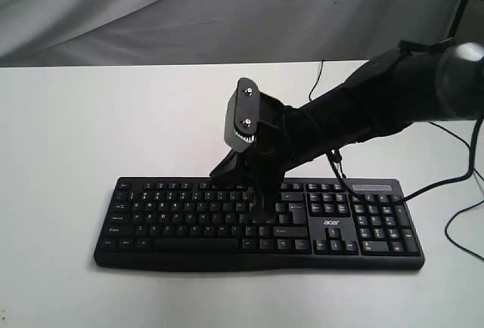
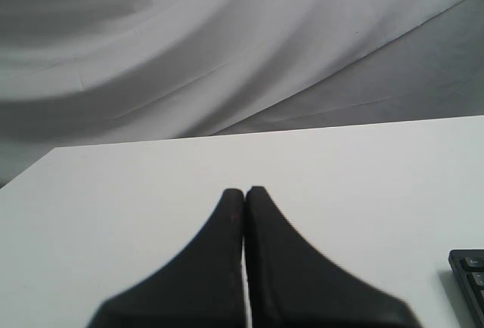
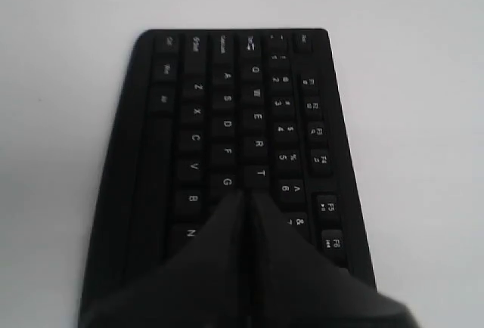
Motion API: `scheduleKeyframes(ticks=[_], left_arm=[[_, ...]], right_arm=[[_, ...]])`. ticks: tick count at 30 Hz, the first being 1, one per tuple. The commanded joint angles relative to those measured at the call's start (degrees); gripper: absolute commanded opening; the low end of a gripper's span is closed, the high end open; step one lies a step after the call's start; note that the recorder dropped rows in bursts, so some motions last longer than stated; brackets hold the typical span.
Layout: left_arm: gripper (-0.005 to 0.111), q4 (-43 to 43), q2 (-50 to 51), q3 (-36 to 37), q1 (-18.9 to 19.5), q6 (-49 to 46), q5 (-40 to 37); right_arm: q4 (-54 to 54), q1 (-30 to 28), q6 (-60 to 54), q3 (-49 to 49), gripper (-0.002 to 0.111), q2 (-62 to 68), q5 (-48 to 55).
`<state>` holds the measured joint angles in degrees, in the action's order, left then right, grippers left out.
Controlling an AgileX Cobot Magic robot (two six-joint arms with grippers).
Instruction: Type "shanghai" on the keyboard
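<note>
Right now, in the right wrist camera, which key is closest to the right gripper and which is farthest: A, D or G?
1. G key: just beside the tips of the right gripper.
2. D key: farther along the same row.
3. A key: near that row's far end.

Light is diffuse and even, apparently from above. The table [image 1: 76,154] is rendered bright, nearly washed-out white. Only a thin, soft shadow is seen under the keyboard [image 1: 189,226] front edge. Surface detail on the black arm [image 1: 363,101] is lost. The left gripper [image 2: 244,190] and right gripper [image 3: 246,196] are blurred at close range. Key legends in the right wrist view are softened. Backdrop [image 1: 151,10] folds are gently shaded.
</note>
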<state>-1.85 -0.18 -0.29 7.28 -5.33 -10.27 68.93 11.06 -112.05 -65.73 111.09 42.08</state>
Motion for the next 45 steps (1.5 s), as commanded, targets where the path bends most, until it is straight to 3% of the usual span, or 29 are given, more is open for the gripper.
scheduleKeyframes(ticks=[1,45], left_arm=[[0.001,0.03,0.18,0.29,-0.22,0.16,0.3],[0.001,0.03,0.18,0.29,-0.22,0.16,0.3]], right_arm=[[0.85,0.49,-0.58,0.27,0.0,1.26,-3.99],[0.83,1.06,-0.96,-0.36,0.0,7.9,-6.84]])
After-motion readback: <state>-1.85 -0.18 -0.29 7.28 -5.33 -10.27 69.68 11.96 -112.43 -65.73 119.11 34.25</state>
